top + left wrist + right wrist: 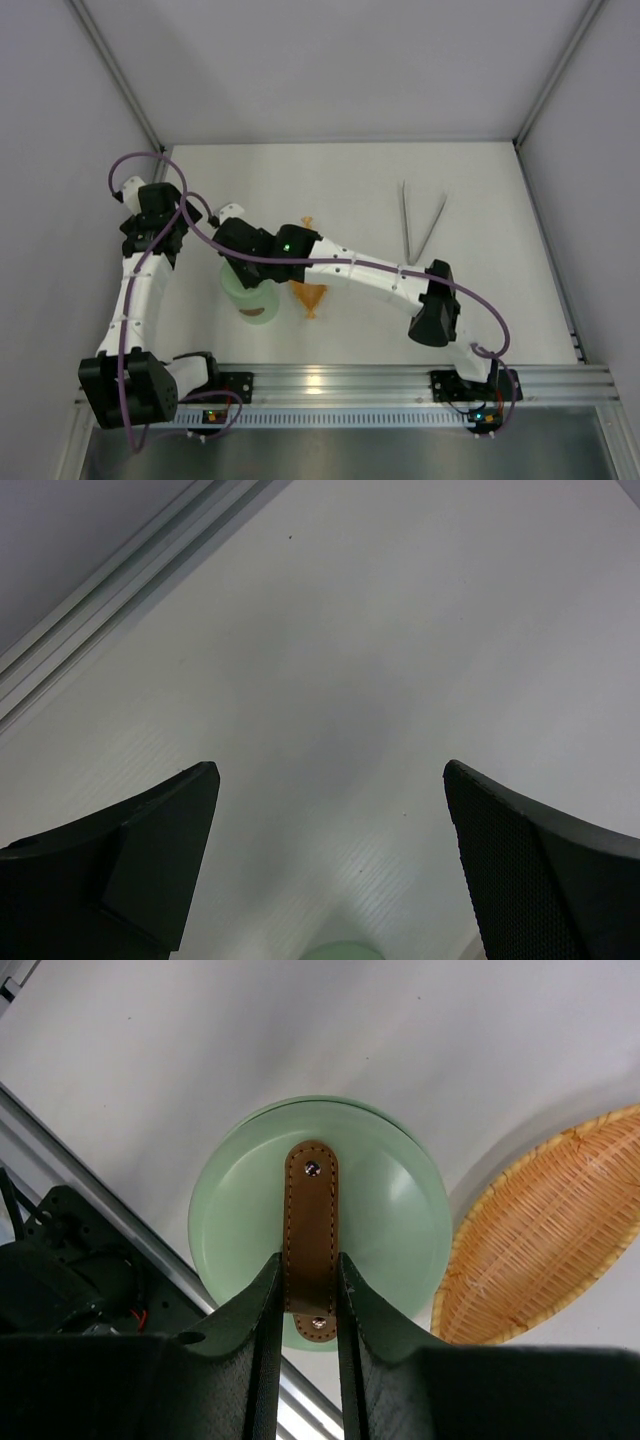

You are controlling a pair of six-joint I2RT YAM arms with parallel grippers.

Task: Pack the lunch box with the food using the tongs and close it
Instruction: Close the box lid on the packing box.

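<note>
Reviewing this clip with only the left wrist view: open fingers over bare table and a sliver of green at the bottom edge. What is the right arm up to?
Observer: The right gripper is shut on the brown handle of the green lid.
Operator: Is the lid on the lunch box?
Observer: It seems to rest over the lunch box. A second green rim shows past its far edge, but I cannot tell whether it is fully seated.
Operator: And the tongs?
Observer: The tongs lie far off to the right side, with nothing holding them.
</note>
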